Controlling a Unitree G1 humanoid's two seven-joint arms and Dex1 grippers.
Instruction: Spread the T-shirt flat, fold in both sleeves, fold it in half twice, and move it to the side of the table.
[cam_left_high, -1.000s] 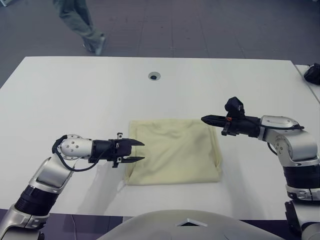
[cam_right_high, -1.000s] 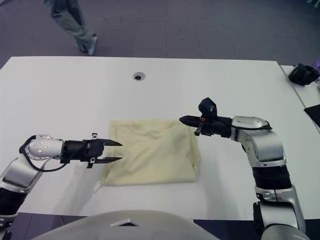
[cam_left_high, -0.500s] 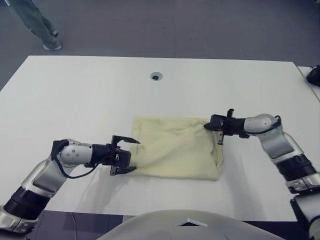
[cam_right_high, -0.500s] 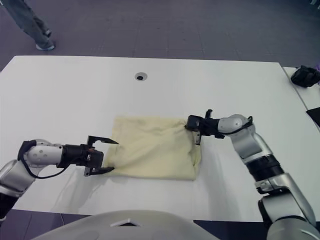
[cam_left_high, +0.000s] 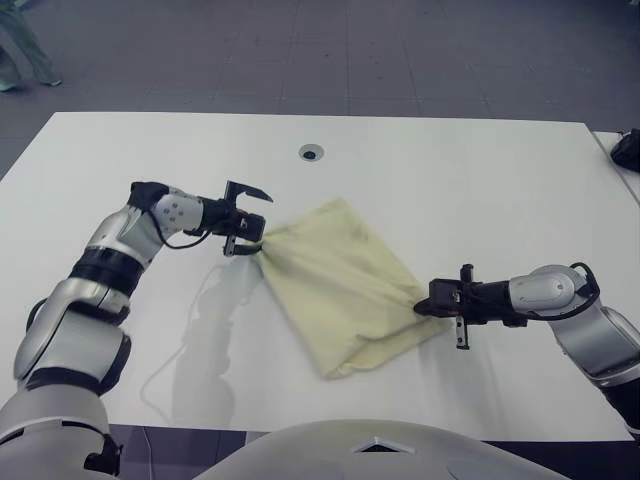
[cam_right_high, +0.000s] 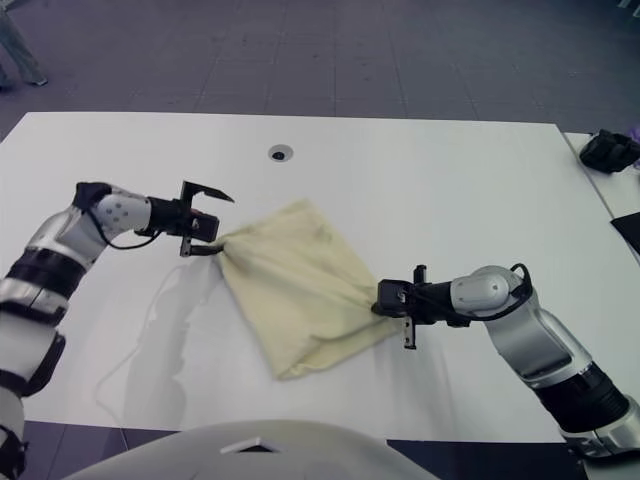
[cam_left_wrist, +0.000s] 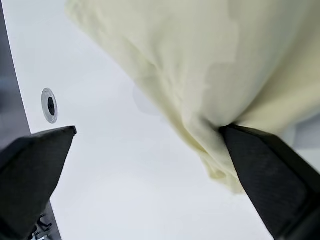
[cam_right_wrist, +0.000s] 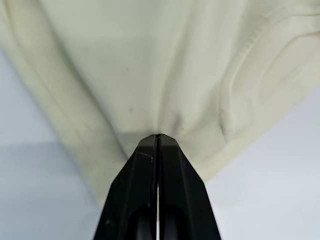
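Cloth hangs nearest the robot: the lowest corner of the pale yellow T-shirt droops close above the white table, and I cannot tell whether it touches the surface. Just to the right of that corner, the right gripper pinches the shirt's right-hand corner. In the right wrist view its fingers are pressed tight together with the fabric puckered at their tips. From there the shirt stretches diagonally up and away toward the robot's left, pulled taut between the two arms and turned like a diamond. A soft shadow of the left arm lies on the tabletop to the left of the shirt. At the far corner sits the left gripper, its fingers spread wide apart. In the left wrist view the shirt's corner is bunched against the tip of one finger, while the other finger stands well clear of the cloth. Farther back, beyond the shirt, a small round grommet hole is set into the table. At the far right edge, a dark object rests on a neighbouring surface.
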